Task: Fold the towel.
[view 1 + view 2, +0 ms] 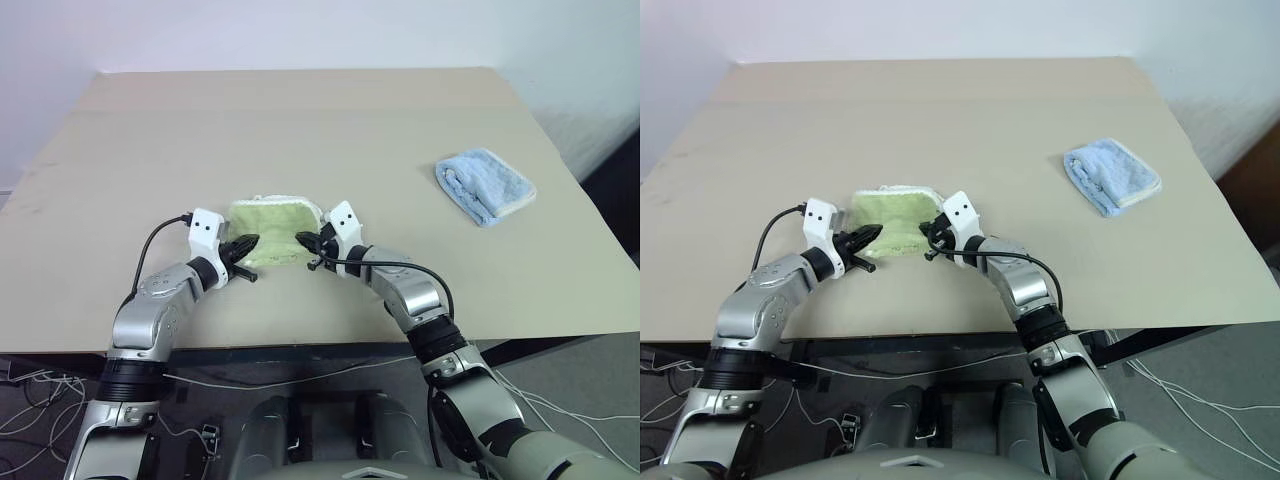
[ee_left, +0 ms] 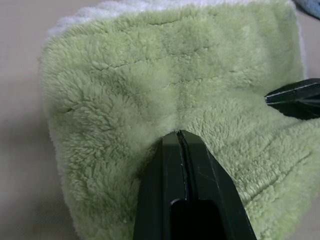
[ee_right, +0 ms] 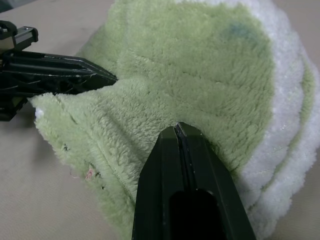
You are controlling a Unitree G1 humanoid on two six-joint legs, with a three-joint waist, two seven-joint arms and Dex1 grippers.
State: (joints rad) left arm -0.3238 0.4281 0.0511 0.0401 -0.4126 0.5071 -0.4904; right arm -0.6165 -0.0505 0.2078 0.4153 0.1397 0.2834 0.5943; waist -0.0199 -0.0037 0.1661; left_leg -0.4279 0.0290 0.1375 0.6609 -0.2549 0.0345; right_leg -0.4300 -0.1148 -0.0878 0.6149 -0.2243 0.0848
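Left eye view first: we've got the towel [image 1: 270, 230] sitting near the front edge of the counter [image 1: 300, 120], roughly in the middle from side to side, bunched into a small folded pad with its white edging along the far side. Both arms reach in low from either side and meet at it. The left arm comes in from the left with the elbow out wide and the forearm angled inward, so the left gripper [image 1: 245, 245] points across toward the right and sits at the towel's near left corner. The right arm bends at the elbow and angles its forearm in toward the left, so the right gripper [image 1: 306, 240] points back toward the left one, at the towel's near right edge. The two are pretty much facing each other with the cloth between them.

In the left wrist view we see that gripper's fingers [image 2: 170, 165] pressed tight together with green terry pinched right at their tips, so it's clenched on the towel. Same story in the right wrist view: fingers [image 3: 172, 160] squeezed together on a fold of the towel, and the left gripper's black fingers touch the raised edge across from it. That edge looks lifted a bit off the counter.

Off to the right, well apart from all this, there's a light blue cloth [image 1: 485, 186] lying folded.
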